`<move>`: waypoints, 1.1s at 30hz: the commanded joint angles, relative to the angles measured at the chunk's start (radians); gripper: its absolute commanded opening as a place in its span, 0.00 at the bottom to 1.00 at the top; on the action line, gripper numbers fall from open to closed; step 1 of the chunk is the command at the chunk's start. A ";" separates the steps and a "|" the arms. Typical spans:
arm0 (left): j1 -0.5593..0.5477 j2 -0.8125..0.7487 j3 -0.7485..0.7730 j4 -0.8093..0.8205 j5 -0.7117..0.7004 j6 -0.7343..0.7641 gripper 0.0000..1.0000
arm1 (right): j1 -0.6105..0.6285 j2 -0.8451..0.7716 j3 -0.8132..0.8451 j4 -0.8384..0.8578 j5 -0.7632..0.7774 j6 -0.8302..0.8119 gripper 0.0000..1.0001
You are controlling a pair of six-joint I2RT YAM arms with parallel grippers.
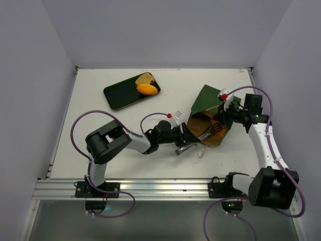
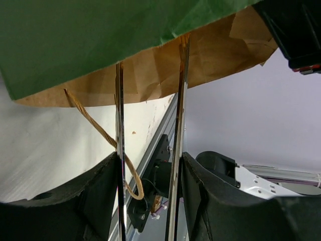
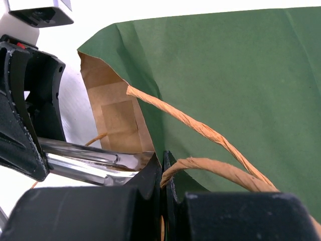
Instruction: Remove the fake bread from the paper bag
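**Operator:** Report the position of the paper bag [image 1: 206, 100].

**Technician:** It lies on its side on the table [image 1: 100, 135], right of centre. The green outside faces up and the brown-lined mouth opens toward the left arm.

**Operator:** State of the left gripper [image 1: 206, 133]?

**Technician:** It holds metal tongs whose two long arms reach into the mouth of the bag. They stand apart with a moderate gap, and nothing shows between them along the visible length. The tips are covered by the bag's upper flap, so any contact with an item inside cannot be confirmed.

**Operator:** State of the right gripper [image 3: 163, 175]?

**Technician:** It is clamped on the rim of the bag at the mouth, with the jaws pressed together on the paper. A string handle [image 3: 200, 128] runs out just beside the clamp point.

**Operator:** Location of the fake bread?

**Technician:** Two pieces lie on the dark green tray [image 1: 118, 98] at the far left, well apart from the bag. They are an orange roll [image 1: 146, 89] and a tan piece [image 1: 146, 78], touching each other. A dark shape deep in the bag is the slotted head of a utensil, not another piece.
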 commanded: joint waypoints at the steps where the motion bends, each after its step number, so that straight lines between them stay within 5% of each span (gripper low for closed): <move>1: 0.014 0.003 0.023 0.087 0.016 -0.026 0.54 | -0.002 -0.028 -0.003 0.026 -0.058 0.004 0.00; 33: 0.049 0.052 0.101 -0.003 0.047 -0.047 0.58 | -0.002 -0.026 -0.006 0.028 -0.070 0.004 0.00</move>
